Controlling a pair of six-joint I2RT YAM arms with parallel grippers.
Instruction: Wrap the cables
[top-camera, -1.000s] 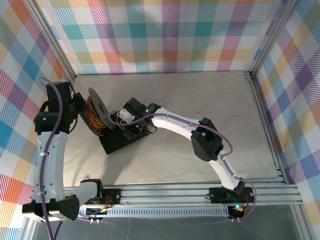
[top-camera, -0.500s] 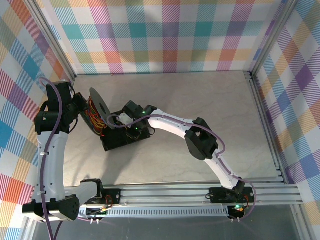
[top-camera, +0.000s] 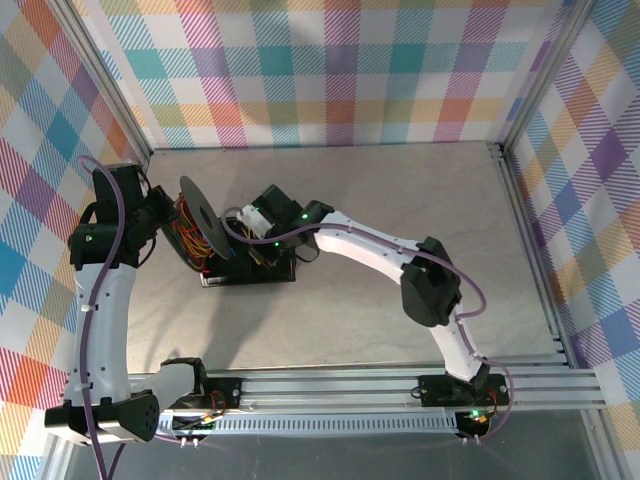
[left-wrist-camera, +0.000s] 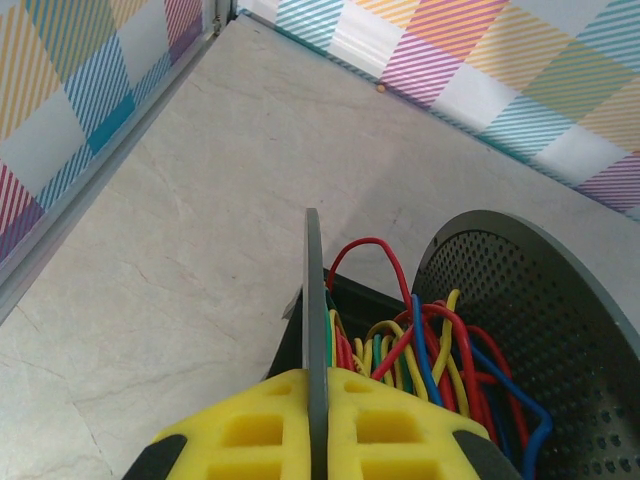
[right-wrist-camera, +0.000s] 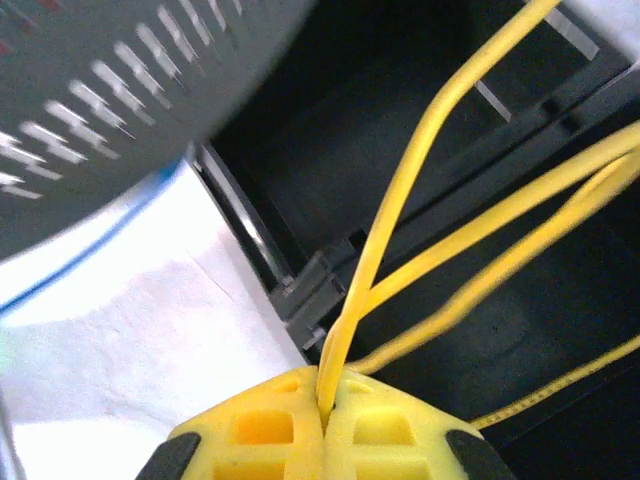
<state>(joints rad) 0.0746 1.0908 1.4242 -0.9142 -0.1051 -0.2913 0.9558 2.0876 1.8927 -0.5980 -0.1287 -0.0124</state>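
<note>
The cables (left-wrist-camera: 432, 345), thin red, yellow, blue and green wires, lie bundled between two dark grey spool discs. My left gripper (left-wrist-camera: 316, 378) is shut on the thin edge of the nearer disc (left-wrist-camera: 314, 290); the far perforated disc (left-wrist-camera: 540, 300) stands to the right. From above, the spool (top-camera: 198, 214) is held in the air above and left of a black base (top-camera: 250, 270), with my left gripper (top-camera: 165, 208) on its left and my right gripper (top-camera: 243, 222) on its right. My right gripper (right-wrist-camera: 325, 388) is shut on a yellow cable (right-wrist-camera: 400, 200) that rises over the black base (right-wrist-camera: 420, 150).
Plaid walls and metal frame rails (top-camera: 520, 200) enclose the pale tabletop (top-camera: 400, 190). The aluminium mounting rail (top-camera: 350, 385) runs along the near edge. A white patch (right-wrist-camera: 130, 290) lies beside the black base in the right wrist view.
My right gripper has shut on the yellow cable. The right arm's elbow swung out to the right, and the black base turned squarer to the table edge. The left arm kept still.
</note>
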